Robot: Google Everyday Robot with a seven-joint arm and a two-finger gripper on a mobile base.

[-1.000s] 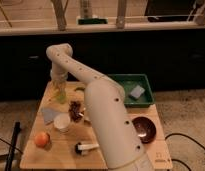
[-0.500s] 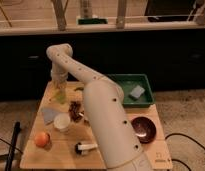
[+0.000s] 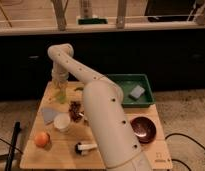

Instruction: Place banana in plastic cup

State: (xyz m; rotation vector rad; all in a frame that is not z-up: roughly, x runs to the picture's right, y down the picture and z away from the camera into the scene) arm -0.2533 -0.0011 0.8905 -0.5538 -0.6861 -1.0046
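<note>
Camera view: arm pose looks the same to me as a second ago. The gripper (image 3: 60, 88) still hangs at the far left end of the table (image 3: 56, 156), pointing down. I can't tell how wide it stands or whether it has hold of anything. The banana (image 3: 60, 97) shows as a pale yellow-green patch right under it, same spot as before; contact unclear. The plastic cup (image 3: 62, 122) hasn't moved: it sits nearer the camera, apart from the banana, with the orange fruit (image 3: 42, 139) near its front left. The banana is not in the cup.
</note>
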